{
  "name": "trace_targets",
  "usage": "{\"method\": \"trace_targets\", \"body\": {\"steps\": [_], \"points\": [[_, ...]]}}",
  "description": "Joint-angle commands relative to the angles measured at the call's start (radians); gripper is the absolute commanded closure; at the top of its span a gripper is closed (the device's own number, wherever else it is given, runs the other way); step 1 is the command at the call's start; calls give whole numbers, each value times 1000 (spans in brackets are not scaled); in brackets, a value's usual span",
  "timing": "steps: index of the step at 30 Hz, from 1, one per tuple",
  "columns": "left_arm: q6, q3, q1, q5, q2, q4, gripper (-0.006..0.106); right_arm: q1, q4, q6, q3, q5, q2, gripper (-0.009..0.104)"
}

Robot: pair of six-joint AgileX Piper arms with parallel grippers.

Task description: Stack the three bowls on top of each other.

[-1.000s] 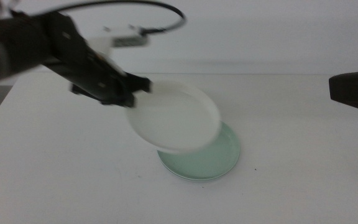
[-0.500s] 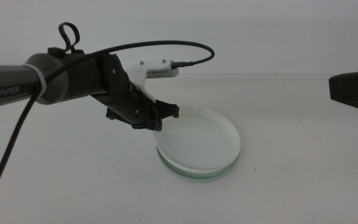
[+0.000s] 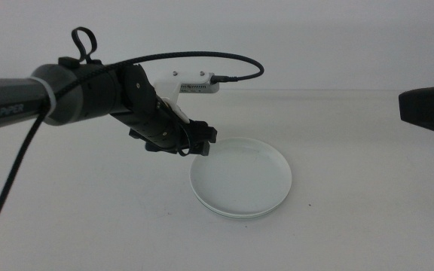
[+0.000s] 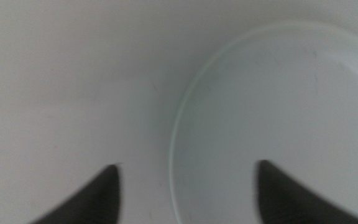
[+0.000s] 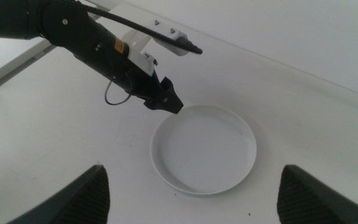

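Both jaws of the left gripper (image 3: 199, 144) stand spread apart and grasp nothing: in the left wrist view one dark jaw sits over bare table and the other over the bowl's floor, with the rim passing between them. The right gripper (image 5: 191, 193) is likewise released, its two dark jaws wide apart at the bottom of its own view and holding nothing; in the middle view only a dark part of that arm shows at the right edge.

Nearest the camera in the middle view, the bottom strip of the frame is bare white tabletop (image 3: 89, 226). At centre, slightly right, lies the stack of bowls. On top is the shallow round white plastic bowl (image 3: 241, 177), seated level. Below its near rim a thin pale green edge (image 3: 236, 216) of another bowl shows; I cannot tell a grey one apart.

The left gripper hovers at the stack's upper left edge, just over the rim. Its dark arm (image 3: 66, 94) runs back to the frame's left edge, with a black cable (image 3: 194, 54) looping above. All round the stack the table is open. Beyond it stands a plain pale wall (image 3: 315, 38).
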Motion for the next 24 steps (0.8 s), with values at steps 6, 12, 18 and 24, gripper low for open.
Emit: {"method": "trace_targets", "body": {"steps": [6, 12, 18, 24], "points": [[43, 3, 49, 109, -278, 90, 7, -4, 9, -11, 6, -11, -5, 9], [-84, 223, 103, -64, -716, 263, 7, -4, 9, -11, 6, -11, -5, 9], [-94, 409, 208, -96, -1040, 275, 7, -4, 13, -11, 6, -11, -5, 9], [-94, 440, 279, -1, -1149, 278, 7, -4, 13, -11, 6, -11, -5, 9]]}}
